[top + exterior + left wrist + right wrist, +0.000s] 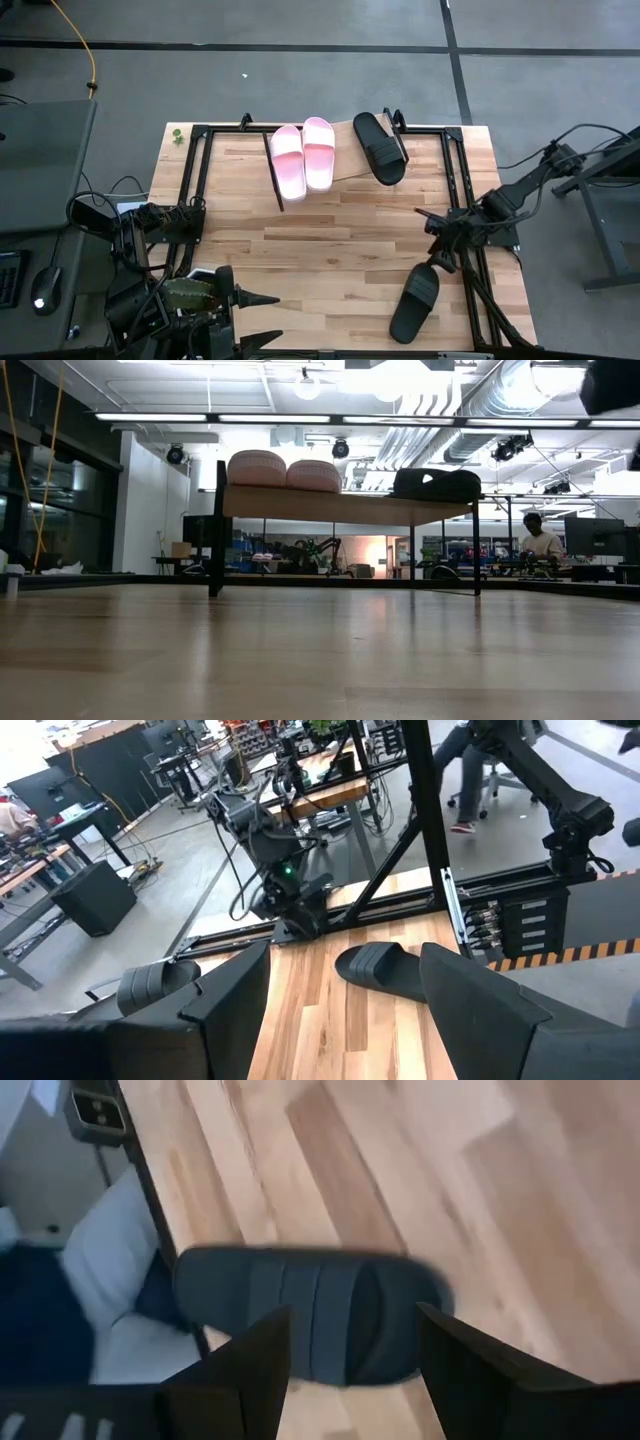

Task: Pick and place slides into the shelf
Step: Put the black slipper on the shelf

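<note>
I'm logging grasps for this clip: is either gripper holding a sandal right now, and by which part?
Nothing is held. The right gripper is open above the black slide sandal on the wooden tabletop; the left gripper is open too, at the near edge.

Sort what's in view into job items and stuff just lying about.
Job: two pink slides and one black slide on the shelf; second black slide on the table; right gripper, open above it.
Lying about: computer mouse, yellow cable.

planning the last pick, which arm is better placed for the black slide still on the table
Right. Its open claw hangs just above that slide at the table's right front; the left claw waits at the left front, farther away.
</note>
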Robot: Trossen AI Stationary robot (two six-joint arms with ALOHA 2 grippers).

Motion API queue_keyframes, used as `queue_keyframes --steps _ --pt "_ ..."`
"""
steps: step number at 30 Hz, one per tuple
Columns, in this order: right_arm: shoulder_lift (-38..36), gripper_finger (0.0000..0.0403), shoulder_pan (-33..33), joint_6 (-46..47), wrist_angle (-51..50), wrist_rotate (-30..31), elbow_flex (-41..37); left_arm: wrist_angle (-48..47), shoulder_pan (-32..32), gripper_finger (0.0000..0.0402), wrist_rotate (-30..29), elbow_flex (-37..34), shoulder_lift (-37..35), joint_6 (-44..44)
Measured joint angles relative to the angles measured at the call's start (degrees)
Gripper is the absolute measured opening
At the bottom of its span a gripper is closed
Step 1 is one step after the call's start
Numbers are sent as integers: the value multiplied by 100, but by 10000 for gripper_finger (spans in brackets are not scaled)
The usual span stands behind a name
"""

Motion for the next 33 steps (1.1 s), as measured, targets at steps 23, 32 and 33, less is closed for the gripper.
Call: queue_keyframes --steps 23,32,33 --pt "332 195 -20 478 1437 -765 -1014 2 -2 246 61 2 0 -29" --pt "959 195 115 584 1881 -1054 -1014 -4 0 246 61 2 0 -92" --pt "1039 195 136 590 1947 -1078 -1014 -4 -1 246 61 2 0 -92"
